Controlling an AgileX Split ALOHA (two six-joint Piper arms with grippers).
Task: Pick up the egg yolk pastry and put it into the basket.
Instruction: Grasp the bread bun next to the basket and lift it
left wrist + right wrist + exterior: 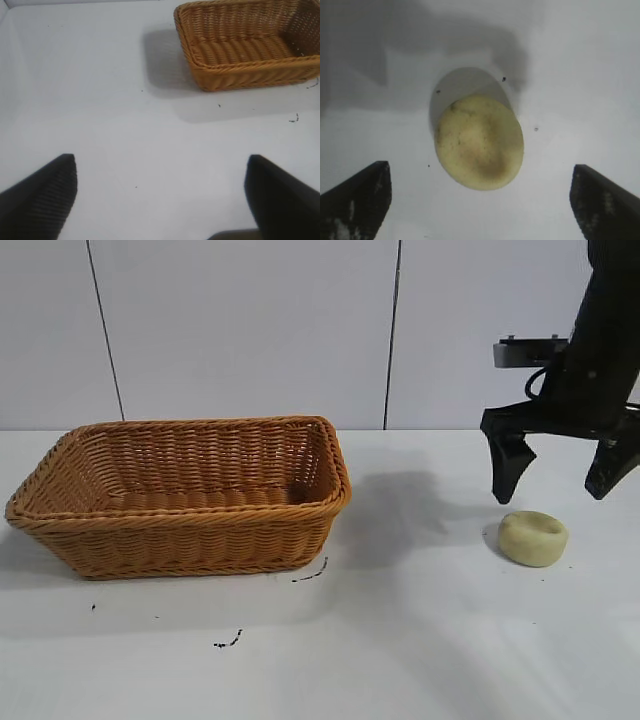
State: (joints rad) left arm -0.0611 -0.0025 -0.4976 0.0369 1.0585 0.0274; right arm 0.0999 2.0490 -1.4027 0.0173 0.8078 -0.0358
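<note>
The egg yolk pastry (533, 537) is a pale yellow-green puck with a dented top, lying on the white table at the right. It also shows in the right wrist view (479, 142). My right gripper (556, 490) hangs open just above and slightly behind it, fingers spread wider than the pastry, holding nothing. In the right wrist view the gripper (482, 172) has the pastry just ahead of its fingertips. The orange-brown wicker basket (60, 502) stands empty at the left, also seen in the left wrist view (240, 76). My left gripper (161, 162) is open over bare table, away from the basket.
The white table (420, 640) carries a few small dark specks (228, 643) in front of the basket. A pale panelled wall stands behind. The left arm does not show in the exterior view.
</note>
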